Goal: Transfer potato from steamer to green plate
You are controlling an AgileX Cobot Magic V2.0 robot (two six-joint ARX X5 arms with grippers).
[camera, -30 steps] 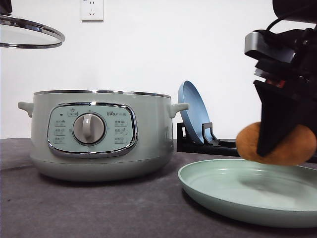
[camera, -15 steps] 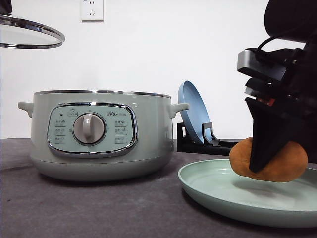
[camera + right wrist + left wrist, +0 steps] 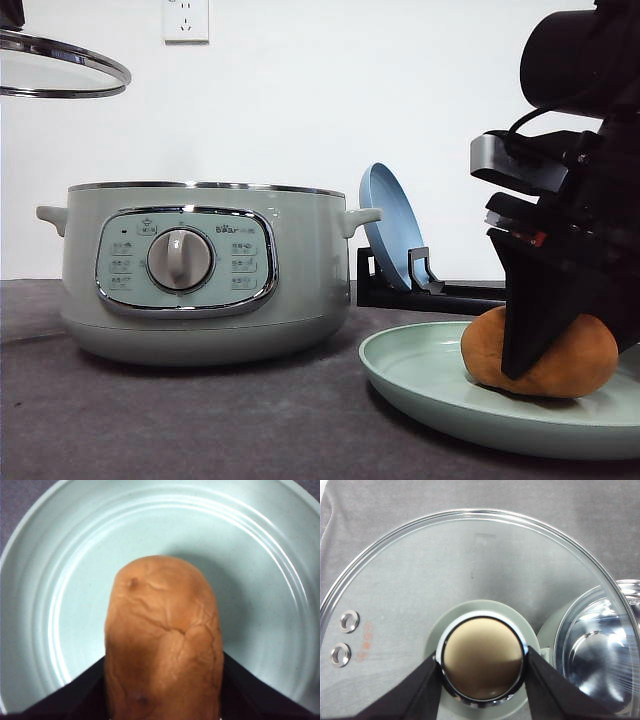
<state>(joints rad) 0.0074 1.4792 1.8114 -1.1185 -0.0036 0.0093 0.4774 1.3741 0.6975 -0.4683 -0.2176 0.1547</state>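
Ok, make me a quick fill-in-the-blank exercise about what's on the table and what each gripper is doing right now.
1. The right gripper is shut on the ____.
2. The potato rests on the ____ plate.
3. The left gripper holds the glass ____ by its knob.
4. The steamer stands open, its control ____ facing the front camera.

Missing words: potato; green; lid; dial

One potato (image 3: 575, 362). Two plates: one green plate (image 3: 420, 385) and one blue plate (image 3: 388, 225). One steamer (image 3: 200, 270), with one dial (image 3: 180, 260) and two side handles. One glass lid (image 3: 420, 580), with one knob (image 3: 482, 658). One rack (image 3: 420, 285). Two grippers: right gripper (image 3: 162, 680), left gripper (image 3: 482, 690).
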